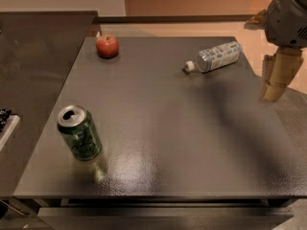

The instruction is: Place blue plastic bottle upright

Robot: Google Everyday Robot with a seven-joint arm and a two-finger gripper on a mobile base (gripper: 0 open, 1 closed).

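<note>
The blue plastic bottle (pixel 218 56) lies on its side near the far right of the dark table (pixel 168 128), with its white cap pointing left toward the front. My gripper (pixel 268 90) hangs at the right edge of the table, to the right of the bottle and a little nearer the front. It is apart from the bottle, open and empty. The arm's grey wrist (pixel 288 16) is above it at the top right corner.
A green soda can (pixel 80 133) stands upright at the front left of the table. A red apple (pixel 107 46) sits at the far left. A darker counter (pixel 33 61) adjoins the table on the left.
</note>
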